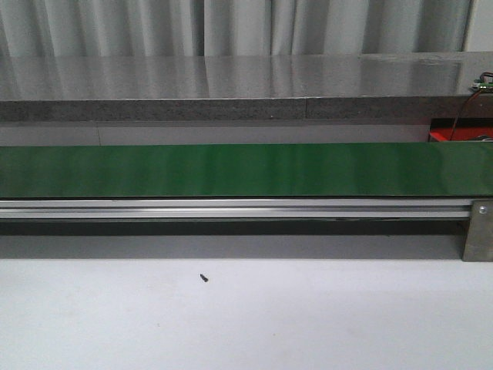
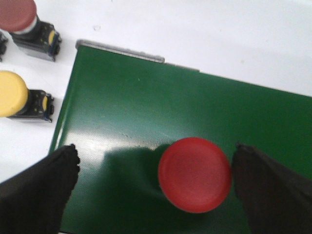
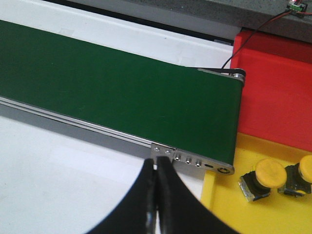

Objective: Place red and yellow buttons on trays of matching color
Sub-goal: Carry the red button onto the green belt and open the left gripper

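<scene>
- Landmark: the green belt (image 1: 231,170), running the width of the front view. On the stretch that view covers, nothing rides it.
- Off the belt's left end, on the white counter (image 2: 234,34): a spare red button (image 2: 19,17) and a yellow button (image 2: 14,95), each standing cap up on its black switch body, just beside the belt's edge. Likely the feed stock, parked within the left arm's reach.
- On the belt's left end: one red button (image 2: 194,174), cap up. The left gripper (image 2: 156,187) straddles it, fingers (image 2: 36,187) spread wide and clear of the cap on both sides. Holding nothing. Whether it is arriving or leaving, a single frame cannot tell; the wide stance suits either.
- Judgement: the belt looks to be the carrier between the two arms, which would explain a button sitting alone at this end.
- At the belt's right end: the red tray (image 3: 275,100) butts against the roller on the far side, the yellow tray (image 3: 229,204) on the near side. Positioned so sorted parts drop a short way from the belt.
- Two yellow buttons (image 3: 263,178) already lie in the yellow tray. No button shows in the visible part of the red tray.
- Right gripper (image 3: 156,195): fingers pressed together, empty, hanging over the belt's near rail (image 3: 97,127) close to the yellow tray. Reads as a waiting post.
</scene>
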`<act>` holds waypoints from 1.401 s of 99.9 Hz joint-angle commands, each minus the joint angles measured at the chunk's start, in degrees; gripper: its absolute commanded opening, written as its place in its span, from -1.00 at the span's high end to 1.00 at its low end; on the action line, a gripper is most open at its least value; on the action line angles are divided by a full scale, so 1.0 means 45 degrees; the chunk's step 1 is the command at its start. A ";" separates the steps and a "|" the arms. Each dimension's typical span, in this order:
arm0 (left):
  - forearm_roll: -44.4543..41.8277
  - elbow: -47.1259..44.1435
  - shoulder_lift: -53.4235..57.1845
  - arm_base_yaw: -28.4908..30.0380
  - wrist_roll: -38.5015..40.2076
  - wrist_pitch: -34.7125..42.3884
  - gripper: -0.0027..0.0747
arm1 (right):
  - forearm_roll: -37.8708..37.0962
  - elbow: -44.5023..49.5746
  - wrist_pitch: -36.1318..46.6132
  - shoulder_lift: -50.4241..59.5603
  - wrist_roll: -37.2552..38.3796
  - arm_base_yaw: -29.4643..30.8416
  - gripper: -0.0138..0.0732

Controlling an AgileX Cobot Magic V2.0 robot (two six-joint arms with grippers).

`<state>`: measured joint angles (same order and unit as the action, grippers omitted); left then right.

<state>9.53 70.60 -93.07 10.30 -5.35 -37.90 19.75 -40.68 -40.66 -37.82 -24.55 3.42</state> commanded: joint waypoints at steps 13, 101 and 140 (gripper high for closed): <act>0.0209 0.0556 0.2058 -0.0050 -0.0024 0.1003 -0.67 | 0.0127 -0.0296 0.0772 0.0038 -0.0107 -0.0014 0.90; -0.0476 0.0533 0.0454 0.5128 0.0034 0.2438 -0.67 | 0.0127 -0.0296 0.0772 0.0038 -0.0107 -0.0014 0.90; -0.0754 0.0533 -0.1710 0.5304 0.0034 0.3244 -0.67 | 0.0127 -0.0296 0.0772 0.0038 -0.0107 -0.0014 0.90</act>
<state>6.34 71.29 -101.94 34.04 -5.35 -27.32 19.75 -40.68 -40.66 -37.82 -24.55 3.42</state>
